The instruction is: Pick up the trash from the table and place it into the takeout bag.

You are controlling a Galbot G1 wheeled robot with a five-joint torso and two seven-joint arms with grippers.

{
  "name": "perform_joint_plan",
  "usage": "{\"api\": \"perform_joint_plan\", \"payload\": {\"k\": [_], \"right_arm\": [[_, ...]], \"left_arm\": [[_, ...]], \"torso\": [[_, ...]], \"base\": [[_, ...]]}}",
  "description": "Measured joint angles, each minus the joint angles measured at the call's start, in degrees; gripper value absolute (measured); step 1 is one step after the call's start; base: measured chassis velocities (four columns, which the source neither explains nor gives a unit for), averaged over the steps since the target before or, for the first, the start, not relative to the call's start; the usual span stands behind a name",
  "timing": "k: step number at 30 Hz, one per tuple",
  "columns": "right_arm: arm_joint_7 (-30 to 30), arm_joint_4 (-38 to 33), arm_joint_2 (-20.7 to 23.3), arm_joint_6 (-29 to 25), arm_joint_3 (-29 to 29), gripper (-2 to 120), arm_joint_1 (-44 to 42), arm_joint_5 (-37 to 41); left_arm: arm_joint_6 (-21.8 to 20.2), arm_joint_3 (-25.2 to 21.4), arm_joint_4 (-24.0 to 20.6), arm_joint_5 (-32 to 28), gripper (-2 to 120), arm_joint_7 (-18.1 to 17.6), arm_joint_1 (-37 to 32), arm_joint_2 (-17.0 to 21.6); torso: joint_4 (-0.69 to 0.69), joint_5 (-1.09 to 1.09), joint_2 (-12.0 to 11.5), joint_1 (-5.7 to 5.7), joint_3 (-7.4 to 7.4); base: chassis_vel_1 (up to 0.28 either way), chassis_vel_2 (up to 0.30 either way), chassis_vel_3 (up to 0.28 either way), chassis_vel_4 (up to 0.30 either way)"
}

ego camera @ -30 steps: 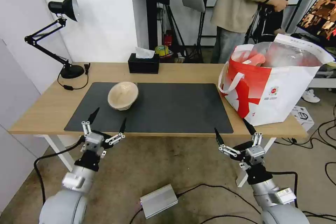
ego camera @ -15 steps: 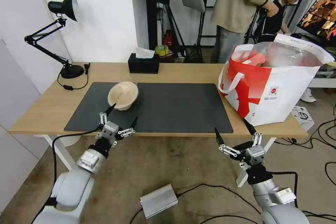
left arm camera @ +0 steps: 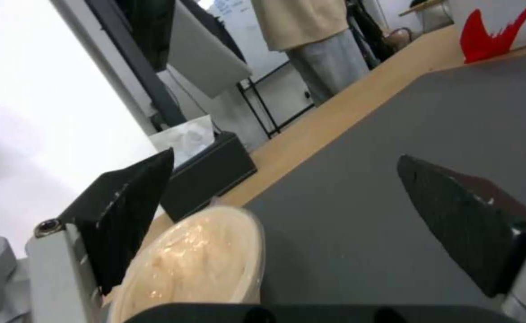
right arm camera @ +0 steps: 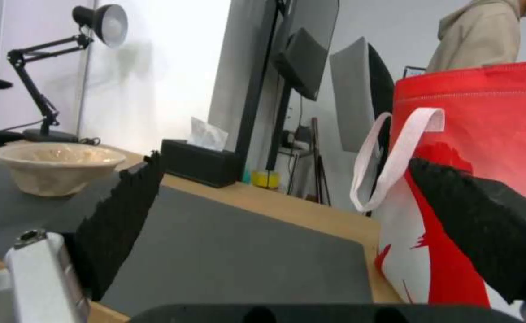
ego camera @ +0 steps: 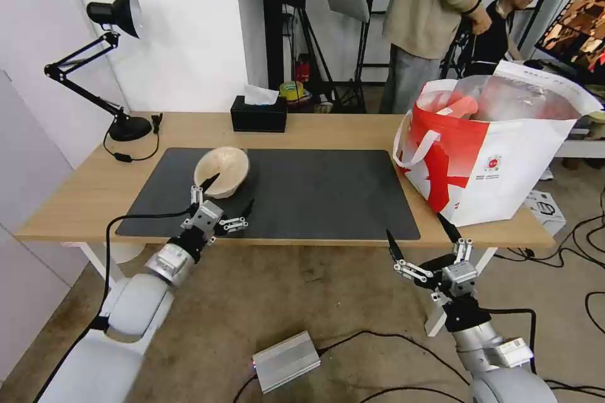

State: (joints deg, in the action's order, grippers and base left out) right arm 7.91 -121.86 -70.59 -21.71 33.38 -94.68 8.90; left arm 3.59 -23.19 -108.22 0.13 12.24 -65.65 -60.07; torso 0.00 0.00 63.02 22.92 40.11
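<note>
One beige pulp bowl (ego camera: pixel 221 171) is seen on the counter (ego camera: pixel 328 129), resting on the single dark grey mat (ego camera: pixel 315 195) toward its left end. One takeout bag (ego camera: pixel 498 145) stands upright at the right end of the counter, its mouth open and a red item (ego camera: pixel 463 106) visible inside. One black tissue box (ego camera: pixel 258 114) sits at the far edge and one black desk lamp (ego camera: pixel 104 50) at the far left corner.

Two claws are counted. The left claw (ego camera: pixel 229 195) is held over the near part of the mat, spread wide, just on the near side of the bowl; one fingertip (ego camera: pixel 210 181) overlaps the bowl's near rim in the head view, and contact cannot be told. In the left wrist view the bowl (left arm camera: pixel 200 264) lies beside one finger (left arm camera: pixel 132 211), off to one side of the gap rather than centred in it. The right claw (ego camera: pixel 421 234) is held above the counter's near edge, well apart from the bowl, also spread wide, nothing between its fingers.

Compared with a second ago, the left claw has been advanced from the counter's near edge and slightly down over the mat to the bowl. The right claw, the bowl and the bag are unchanged.
</note>
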Motion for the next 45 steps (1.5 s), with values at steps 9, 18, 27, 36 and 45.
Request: {"api": "perform_joint_plan", "payload": {"k": [9,18,27,36,45], "right_arm": [[0.0,0.0,0.0,0.0,0.0,100,0.0,0.0],[0.0,0.0,0.0,0.0,0.0,100,0.0,0.0],[0.0,0.0,0.0,0.0,0.0,100,0.0,0.0],[0.0,0.0,0.0,0.0,0.0,100,0.0,0.0],[0.0,0.0,0.0,0.0,0.0,100,0.0,0.0]], "left_arm": [[-0.7,4.4,4.8,0.6,100,0.3,4.9,0.8],[-1.7,6.5,8.2,2.7,100,0.5,8.7,-1.3],[-2.2,8.4,11.0,4.9,100,1.3,11.9,-2.3],[-2.6,8.5,12.7,7.2,100,1.8,13.0,-2.4],[-3.6,7.9,13.3,8.6,100,2.9,14.4,-1.6]], "torso": [[0.00,0.00,0.0,0.00,0.00],[0.00,0.00,0.0,0.00,0.00],[0.00,0.00,0.0,0.00,0.00],[0.00,0.00,0.0,0.00,0.00],[0.00,0.00,0.0,0.00,0.00]], "base": [[0.000,0.000,0.000,0.000],[0.000,0.000,0.000,0.000],[0.000,0.000,0.000,0.000],[0.000,0.000,0.000,0.000],[0.000,0.000,0.000,0.000]]}}
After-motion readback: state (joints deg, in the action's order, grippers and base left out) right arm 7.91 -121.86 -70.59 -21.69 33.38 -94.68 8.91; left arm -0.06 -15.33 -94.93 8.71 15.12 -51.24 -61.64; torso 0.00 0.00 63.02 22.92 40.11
